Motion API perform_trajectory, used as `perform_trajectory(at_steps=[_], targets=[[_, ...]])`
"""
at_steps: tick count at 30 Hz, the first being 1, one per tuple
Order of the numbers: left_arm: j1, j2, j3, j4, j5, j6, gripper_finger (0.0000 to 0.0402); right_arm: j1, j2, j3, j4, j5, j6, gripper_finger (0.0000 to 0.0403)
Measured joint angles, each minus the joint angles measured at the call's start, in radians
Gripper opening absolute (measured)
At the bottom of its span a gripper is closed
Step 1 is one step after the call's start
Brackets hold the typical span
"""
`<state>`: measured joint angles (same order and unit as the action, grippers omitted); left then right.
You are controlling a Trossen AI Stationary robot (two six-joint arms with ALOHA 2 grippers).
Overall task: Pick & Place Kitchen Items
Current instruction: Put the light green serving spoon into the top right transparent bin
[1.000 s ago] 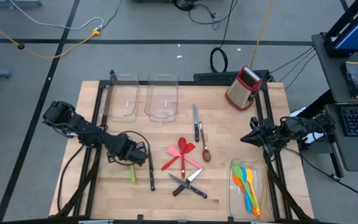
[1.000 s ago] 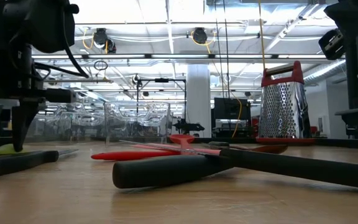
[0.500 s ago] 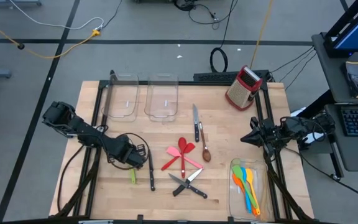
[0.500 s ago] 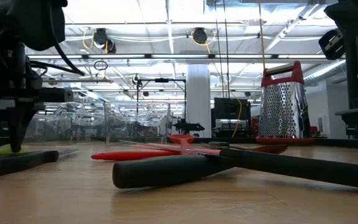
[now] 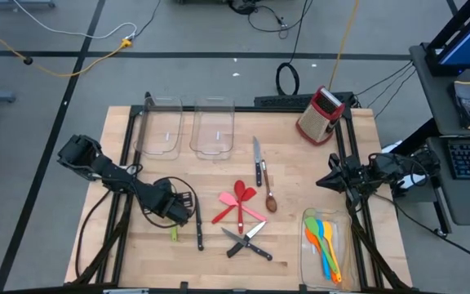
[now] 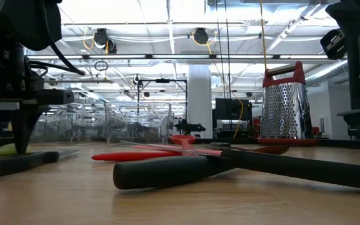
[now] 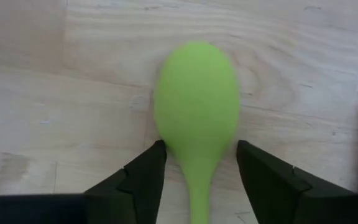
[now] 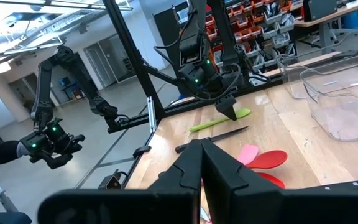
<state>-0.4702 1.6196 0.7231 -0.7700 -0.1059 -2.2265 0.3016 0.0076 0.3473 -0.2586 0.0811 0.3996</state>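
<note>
The table (image 5: 300, 163) is pale wood with visible grain and a dull, unvarnished look. The green spoon (image 7: 196, 118) looks like smooth matt plastic or silicone. The bins (image 5: 212, 131) are clear glossy plastic. The grater (image 6: 282, 106) is shiny perforated metal with a red plastic top. The knives (image 5: 247, 242) have bright steel blades and matt black handles. The left gripper's fingers (image 7: 138, 183) are matt black plastic.

A grey concrete floor (image 5: 47, 98) strewn with cables surrounds the table, under bright ceiling lights (image 6: 136, 12).
</note>
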Motion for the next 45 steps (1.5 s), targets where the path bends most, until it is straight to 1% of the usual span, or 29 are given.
perform_trajectory(at_steps=[8,11,17,21,29,36,45], targets=[[0.009,0.000,0.001,0.009,-0.004,-0.010,0.0153,0.000,0.000,0.000,0.000,0.001,0.003,0.0000],[0.023,0.000,0.001,0.015,-0.003,-0.023,0.0123,0.000,0.000,0.000,0.000,0.001,0.003,0.0000],[0.039,0.000,0.003,0.021,0.000,0.001,0.0055,0.000,0.000,0.000,0.000,0.004,0.004,0.0000],[0.033,0.000,0.004,0.022,-0.019,0.000,0.0021,0.000,0.000,0.000,0.000,0.004,0.004,0.0000],[0.001,0.000,0.007,0.022,-0.071,-0.038,0.0020,0.000,0.000,0.000,0.000,0.004,0.004,0.0000],[-0.024,0.015,0.056,-0.020,-0.108,-0.071,0.0012,0.000,0.000,0.000,0.000,0.004,0.004,0.0000],[-0.055,0.019,0.089,-0.019,-0.165,-0.106,0.0009,0.000,0.000,0.000,0.000,0.004,0.000,0.0000]])
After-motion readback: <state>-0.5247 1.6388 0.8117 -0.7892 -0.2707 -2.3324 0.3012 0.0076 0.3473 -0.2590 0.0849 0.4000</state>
